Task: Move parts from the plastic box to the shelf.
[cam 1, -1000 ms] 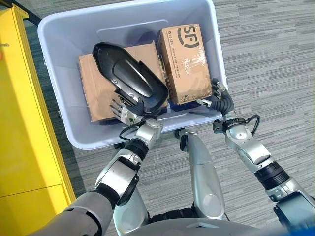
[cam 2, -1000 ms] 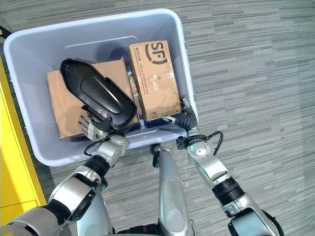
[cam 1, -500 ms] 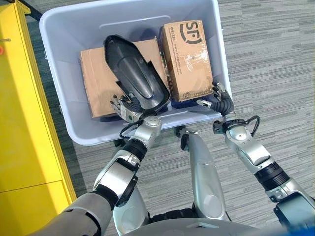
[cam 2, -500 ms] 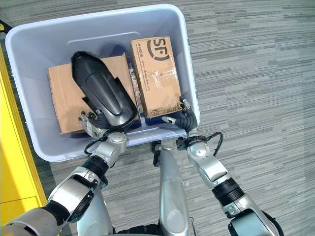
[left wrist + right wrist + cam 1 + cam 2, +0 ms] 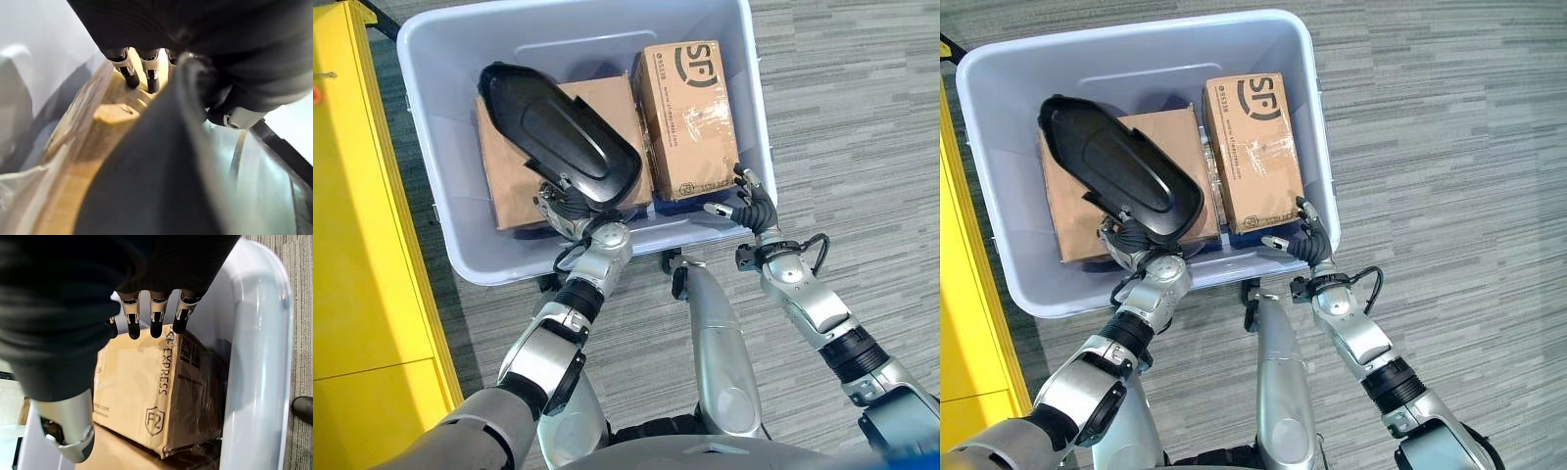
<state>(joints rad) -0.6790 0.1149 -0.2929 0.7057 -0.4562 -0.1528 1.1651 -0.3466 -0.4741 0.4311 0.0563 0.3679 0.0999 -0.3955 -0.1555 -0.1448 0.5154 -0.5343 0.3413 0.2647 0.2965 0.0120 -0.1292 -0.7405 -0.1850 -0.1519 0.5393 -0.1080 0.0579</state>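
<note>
My left hand (image 5: 570,213) is clamped on the near end of the black moulded part (image 5: 558,137), fingers curled under its rim and thumb on the other side, so the shell stands tilted above the flat cardboard box (image 5: 514,176) rather than lying on it. I hold it at the broad end because that is the only edge within reach over the near wall of the plastic box (image 5: 489,269). From my left wrist view the part's dark curved surface covers most of what lies ahead, and I see just a few fingertips (image 5: 128,76) against the cardboard beneath; how firmly the thumb bears on the shell I cannot make out.

My right hand (image 5: 1304,240) hovers at the near right corner of the plastic box, fingers spread and relaxed, gripping nothing. It sits just beside the taller printed carton (image 5: 1253,147), which stands against the right wall, so I judge it well placed for that carton once the black part is away.

The yellow shelf (image 5: 362,245) runs along my left, cut off by the frame, so its levels and free space are hidden. Something dark lies under the cardboard boxes; I cannot tell what
</note>
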